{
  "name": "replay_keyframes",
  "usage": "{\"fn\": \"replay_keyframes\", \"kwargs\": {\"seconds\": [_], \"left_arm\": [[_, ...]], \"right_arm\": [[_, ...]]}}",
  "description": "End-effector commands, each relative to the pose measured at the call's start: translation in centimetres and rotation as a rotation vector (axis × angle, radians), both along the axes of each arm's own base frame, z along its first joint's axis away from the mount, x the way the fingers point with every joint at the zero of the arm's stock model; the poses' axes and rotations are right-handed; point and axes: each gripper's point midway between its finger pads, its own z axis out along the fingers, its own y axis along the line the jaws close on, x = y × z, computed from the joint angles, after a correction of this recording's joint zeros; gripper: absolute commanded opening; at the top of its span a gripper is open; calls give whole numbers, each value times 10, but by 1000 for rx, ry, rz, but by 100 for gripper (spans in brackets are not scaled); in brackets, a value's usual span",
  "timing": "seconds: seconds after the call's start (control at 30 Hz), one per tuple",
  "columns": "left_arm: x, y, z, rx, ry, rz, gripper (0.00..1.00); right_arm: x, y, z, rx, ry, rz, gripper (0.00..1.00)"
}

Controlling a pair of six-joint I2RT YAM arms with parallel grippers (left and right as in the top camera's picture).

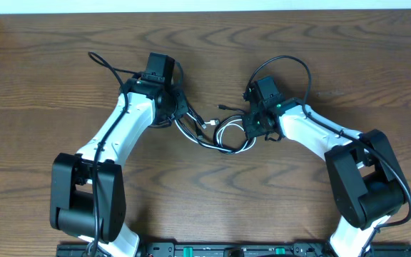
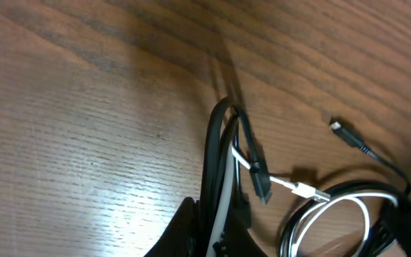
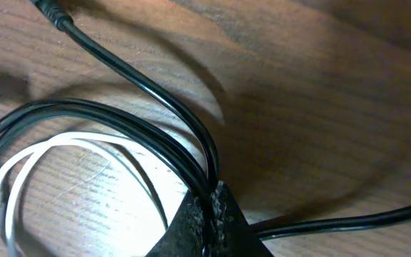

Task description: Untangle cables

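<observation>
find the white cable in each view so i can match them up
overhead: the white cable is a small loop at the centre of the picture.
left wrist: lower right, plug and loop.
right wrist: lower left, a pale arc.
shared landmark: the black cables, which curve around the white loop in all three views.

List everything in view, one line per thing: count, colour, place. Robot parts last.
thin black cables: at least two, black, looped at table centre between the grippers, tangled with the white one
thin white cable: one, white, coiled among the black loops
brown wooden table: one, brown, beneath everything
left arm and right arm: two, white with black joints, either side of the tangle
left gripper: one, black, shut on a thin black cable
right gripper: one, black, shut on a thin black cable
</observation>
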Motion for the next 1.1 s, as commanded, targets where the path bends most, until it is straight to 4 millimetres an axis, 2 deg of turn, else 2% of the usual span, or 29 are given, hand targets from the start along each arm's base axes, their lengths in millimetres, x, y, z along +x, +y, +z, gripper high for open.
{"fn": "replay_keyframes", "kwargs": {"seconds": [0.0,0.03,0.07,0.17,0.23,0.27,0.37,0.43,0.5,0.63,0.83,1.07], "left_arm": [[14,-3,49,-2,-137,-56,7],[14,-3,58,-8,-161,-56,7],[13,-3,72,-16,-196,-55,13],[10,-2,101,-31,-270,-54,60],[9,-2,113,-38,-305,-54,76],[8,-2,116,-40,-313,-54,79],[4,-1,115,-37,-296,-54,81],[-3,-1,107,-37,-257,-60,81],[-11,-9,101,-73,-225,-86,80],[-25,-33,87,-106,-181,-190,74],[-49,-88,63,-142,-147,-533,72],[-74,-133,52,-344,-128,-818,70]], "right_arm": [[-1,6,25,78,-13,-14,1],[1,7,38,97,-34,-17,1],[2,8,56,126,-61,-18,1],[-2,18,102,252,-111,10,1],[-9,25,131,350,-123,10,1],[-12,26,141,380,-123,9,1],[-23,21,157,392,-119,-23,1],[-30,14,158,372,-98,-54,1],[-34,12,155,361,-78,-60,1],[-40,11,152,360,-48,-63,1],[-46,16,157,384,-60,57,1],[-48,11,165,466,-43,112,1]]}}
